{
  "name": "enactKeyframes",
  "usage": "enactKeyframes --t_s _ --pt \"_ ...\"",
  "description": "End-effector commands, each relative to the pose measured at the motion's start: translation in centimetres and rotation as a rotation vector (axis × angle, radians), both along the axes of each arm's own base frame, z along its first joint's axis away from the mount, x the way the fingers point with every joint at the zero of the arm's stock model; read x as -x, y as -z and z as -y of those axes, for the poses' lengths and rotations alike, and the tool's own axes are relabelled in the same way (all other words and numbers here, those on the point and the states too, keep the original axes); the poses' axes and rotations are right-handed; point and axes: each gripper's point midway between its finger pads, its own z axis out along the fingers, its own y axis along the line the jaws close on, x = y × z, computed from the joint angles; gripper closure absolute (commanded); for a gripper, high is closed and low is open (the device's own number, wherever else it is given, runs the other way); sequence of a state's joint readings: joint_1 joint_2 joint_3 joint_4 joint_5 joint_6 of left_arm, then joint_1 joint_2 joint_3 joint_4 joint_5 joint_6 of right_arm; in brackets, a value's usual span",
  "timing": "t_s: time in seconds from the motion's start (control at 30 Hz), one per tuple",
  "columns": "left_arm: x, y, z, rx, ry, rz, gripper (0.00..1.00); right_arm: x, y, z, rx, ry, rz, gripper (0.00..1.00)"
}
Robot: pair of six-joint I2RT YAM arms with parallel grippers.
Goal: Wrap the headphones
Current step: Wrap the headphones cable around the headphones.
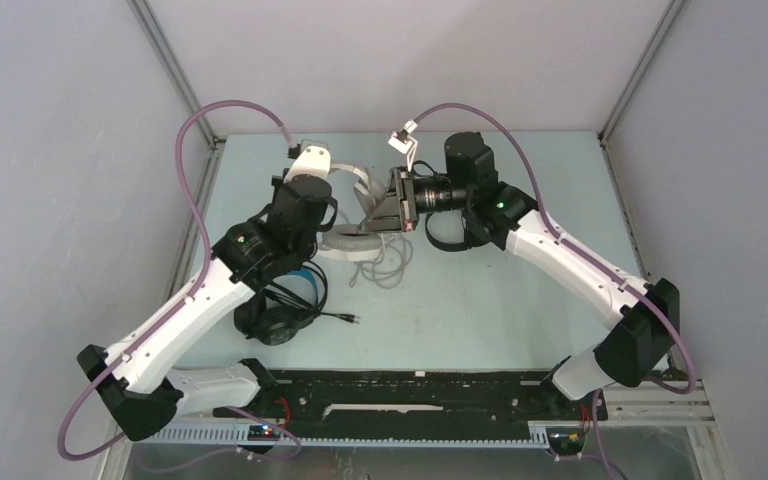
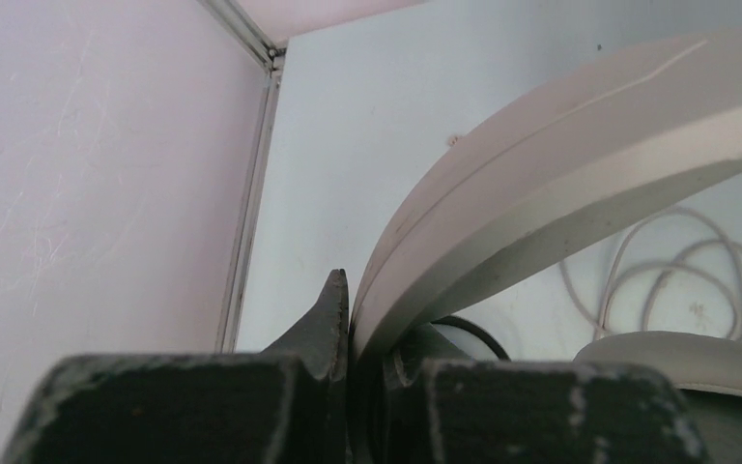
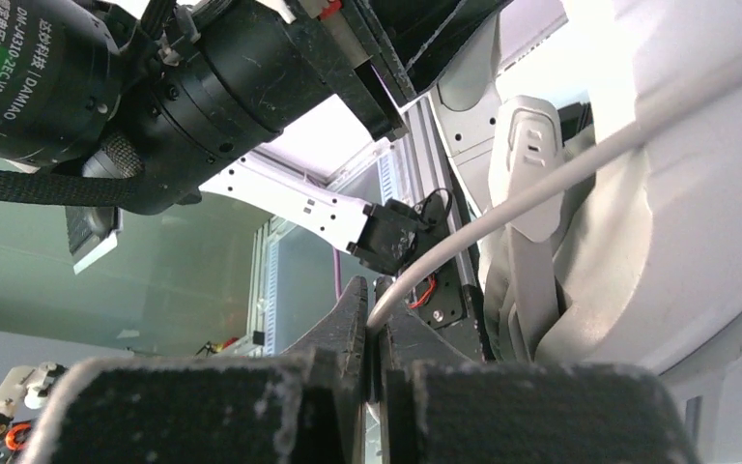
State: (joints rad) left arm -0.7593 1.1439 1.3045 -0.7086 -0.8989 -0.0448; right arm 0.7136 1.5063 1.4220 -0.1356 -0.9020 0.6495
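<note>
White over-ear headphones [image 1: 345, 243] are held up above mid-worktop [image 1: 500, 310], nearer its rear edge. The left end effector [image 2: 351, 304] is clamped on their headband [image 2: 560, 155], and the right end effector [image 3: 375, 302] pinches the grey cable [image 3: 541, 184]. Open room lies front-right. Black headphones [image 1: 280, 322] sit by the left edge.

The pale tabletop [image 1: 520, 300] carries black headphones [image 1: 278, 318] with a blue headband near its left edge. A loosely looped grey cable [image 1: 392, 265] lies mid-table, below white headphones [image 1: 348, 242].

Bare tabletop [image 1: 465, 322] beside grey cable [image 1: 392, 268]
</note>
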Motion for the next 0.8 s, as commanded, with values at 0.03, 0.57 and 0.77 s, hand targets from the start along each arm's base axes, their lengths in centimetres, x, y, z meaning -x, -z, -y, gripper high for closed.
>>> enactKeyframes --t_s 0.03,0.57,0.77 --pt "-0.9 -3.9 -1.4 0.208 -0.136 0.212 1.00 -0.8 -2.4 -1.2 -0.086 0.035 0.053 0.99" --pt "-1.0 -5.1 1.2 0.599 -0.065 0.294 1.00 -3.4 -3.6 -1.4 -0.086 0.405 0.596 0.93" --pt "-0.7 -5.6 1.7 0.682 -0.051 0.300 1.00 -2.1 -3.9 -2.2 -0.095 0.430 0.744 0.91"
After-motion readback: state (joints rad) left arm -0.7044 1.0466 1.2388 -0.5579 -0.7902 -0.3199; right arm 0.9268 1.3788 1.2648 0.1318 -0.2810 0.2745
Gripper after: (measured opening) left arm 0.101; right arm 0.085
